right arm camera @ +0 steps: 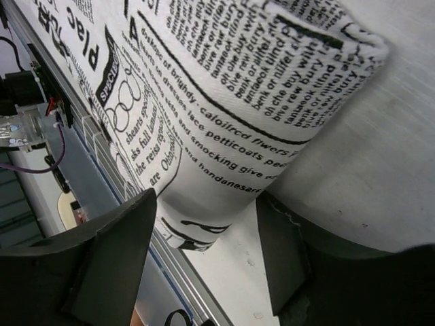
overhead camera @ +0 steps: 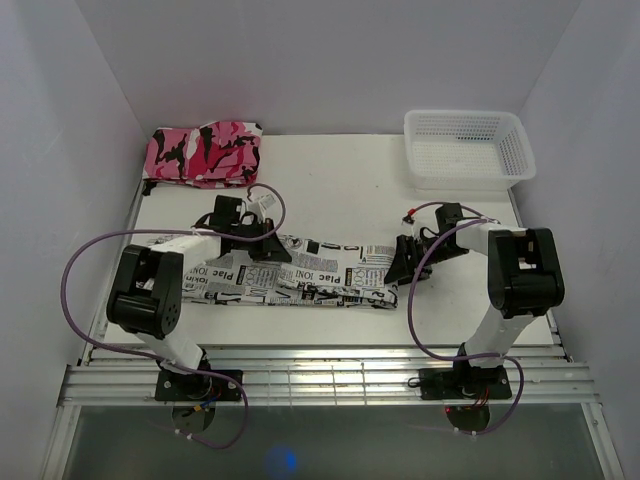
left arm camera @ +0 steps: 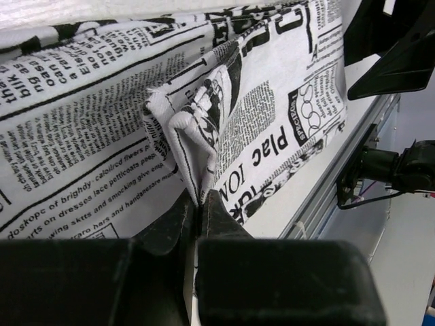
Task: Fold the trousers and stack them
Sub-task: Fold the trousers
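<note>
The trousers (overhead camera: pixel 320 275), white with black newspaper print, lie as a long band across the table (overhead camera: pixel 340 180) in front of both arms. My left gripper (overhead camera: pixel 262 250) is raised a little at the middle of their length. In the left wrist view it (left arm camera: pixel 198 202) is shut on a pinched-up fold of the trousers (left arm camera: pixel 81 136). My right gripper (overhead camera: pixel 402 268) sits at their right end. In the right wrist view it (right arm camera: pixel 207 217) is open, one finger on each side of the rolled end of the trousers (right arm camera: pixel 224 88), not pressing on the cloth.
A pink, black and white camouflage garment (overhead camera: pixel 205 152) lies folded at the back left. A white mesh basket (overhead camera: pixel 465 148) stands at the back right. Metal rails (overhead camera: pixel 330 370) run along the near edge, close under the trousers.
</note>
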Controlling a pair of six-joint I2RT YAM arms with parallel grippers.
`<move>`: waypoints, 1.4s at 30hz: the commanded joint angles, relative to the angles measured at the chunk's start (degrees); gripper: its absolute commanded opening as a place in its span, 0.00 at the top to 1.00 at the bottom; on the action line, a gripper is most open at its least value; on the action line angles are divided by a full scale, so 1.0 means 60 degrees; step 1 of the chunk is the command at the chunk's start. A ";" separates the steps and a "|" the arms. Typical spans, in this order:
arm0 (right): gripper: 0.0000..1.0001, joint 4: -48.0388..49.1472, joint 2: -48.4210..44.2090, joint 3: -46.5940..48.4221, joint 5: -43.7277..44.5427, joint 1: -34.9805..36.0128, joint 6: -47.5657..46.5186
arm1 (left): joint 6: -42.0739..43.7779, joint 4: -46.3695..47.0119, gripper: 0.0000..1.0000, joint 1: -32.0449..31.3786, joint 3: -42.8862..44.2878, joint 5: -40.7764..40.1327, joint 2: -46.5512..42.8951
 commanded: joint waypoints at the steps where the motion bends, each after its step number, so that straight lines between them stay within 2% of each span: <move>1: 0.34 0.0263 0.0460 -0.0191 0.0883 -0.0063 -0.0226 | 0.0354 -0.0015 1.00 -0.0050 0.0211 -0.0338 0.0402; 2: 0.37 0.0336 0.0489 -0.0190 0.0810 -0.0063 -0.0182 | 0.0325 0.0000 1.00 -0.0050 0.0196 -0.0324 0.0708; 3: 0.45 0.0497 0.0519 -0.0176 0.0824 -0.0063 -0.0080 | 0.0325 -0.0015 1.00 -0.0050 0.0196 -0.0339 0.0841; 7: 0.53 0.0572 0.0738 -0.0045 0.0810 -0.0063 0.0008 | 0.0251 -0.0204 1.00 -0.0050 0.0225 -0.0515 0.1267; 10: 0.61 0.0571 0.0768 -0.0029 0.0883 -0.0077 -0.0035 | 0.0251 -0.0351 0.93 -0.0050 0.0239 -0.0778 0.1165; 11: 0.66 0.0571 0.0768 -0.0015 0.0868 -0.0063 -0.0050 | 0.0280 -0.0453 0.90 -0.0050 0.0298 -0.0981 0.1063; 12: 0.79 0.0571 0.0768 -0.0015 0.0868 -0.0063 -0.0050 | 0.0353 -0.0527 0.89 -0.0035 0.0342 -0.1070 0.0975; 14: 0.92 0.0571 0.0768 0.0014 0.0839 -0.0092 -0.0065 | 0.0441 -0.0877 0.88 0.0008 0.0531 -0.1304 0.0726; 17: 0.92 0.0542 0.0651 0.0058 0.0766 -0.0223 -0.0152 | 0.0661 -0.1230 0.89 0.0227 0.0620 -0.1569 0.0345; 19: 0.92 0.0440 0.0665 0.0102 0.0678 -0.0297 -0.0240 | 0.0851 -0.1376 0.94 0.0403 0.0606 -0.1628 0.0170; 20: 0.92 0.0280 0.0694 0.0190 0.0649 -0.0312 -0.0328 | 0.0895 -0.1421 0.96 0.0448 0.0591 -0.1642 0.0140; 22: 0.46 0.0075 0.0855 0.0293 0.0576 -0.0312 -0.0401 | 0.0969 -0.1537 0.98 0.0492 0.0547 -0.1657 0.0168; 23: 0.31 -0.0028 0.0914 0.0293 0.0474 -0.0312 -0.0402 | 0.1013 -0.1567 0.95 0.0507 0.0562 -0.1599 0.0212; 24: 0.22 -0.0058 0.0972 0.0278 0.0386 -0.0312 -0.0416 | 0.1042 -0.1597 0.91 0.0507 0.0591 -0.1454 0.0256; 26: 0.25 0.0000 0.1031 0.0235 0.0196 -0.0312 -0.0387 | 0.1072 -0.1787 0.85 0.0507 0.0679 -0.1101 0.0417; 27: 0.30 0.0102 0.1119 0.0234 0.0151 -0.0312 -0.0271 | 0.1086 -0.1845 0.81 0.0507 0.0708 -0.1086 0.0592; 28: 0.31 0.0161 0.1177 0.0249 0.0151 -0.0312 -0.0197 | 0.1101 -0.2063 0.69 0.0507 0.0853 -0.1071 0.0710; 30: 0.39 0.0089 0.1483 0.0423 0.0106 -0.0225 -0.0254 | 0.1203 -0.2270 0.61 0.0521 0.0942 -0.1276 0.0973; 31: 0.39 0.0030 0.1587 0.0483 0.0121 -0.0195 -0.0270 | 0.1247 -0.2459 0.55 0.0521 0.1015 -0.1305 0.0974; 32: 0.38 0.0015 0.1690 0.0498 0.0092 -0.0180 -0.0270 | 0.1305 -0.2505 0.52 0.0550 0.1031 -0.1393 0.0931; 33: 0.31 0.0015 0.1836 0.0484 0.0048 -0.0151 -0.0241 | 0.1335 -0.2534 0.50 0.0580 0.1016 -0.1408 0.0742; 34: 0.29 0.0116 0.1895 0.0454 0.0048 -0.0136 -0.0168 | 0.1379 -0.2578 0.47 0.0653 0.1016 -0.1423 0.0610; 37: 0.28 0.0525 0.1998 0.0352 -0.0025 -0.0019 0.0037 | 0.1511 -0.2768 0.43 0.0945 0.1089 -0.1379 -0.0047; 39: 0.42 0.0732 0.2042 0.0366 -0.0025 0.0068 0.0169 | 0.1599 -0.2929 0.42 0.1208 0.1265 -0.1189 -0.0430; 41: 0.63 0.0937 0.2028 0.0395 -0.0025 0.0098 0.0243 | 0.1672 -0.3222 0.40 0.1794 0.1483 -0.0984 -0.1030; 42: 0.85 0.0923 0.1984 0.0410 -0.0054 0.0055 0.0243 | 0.1701 -0.3310 0.36 0.2042 0.1572 -0.0867 -0.1235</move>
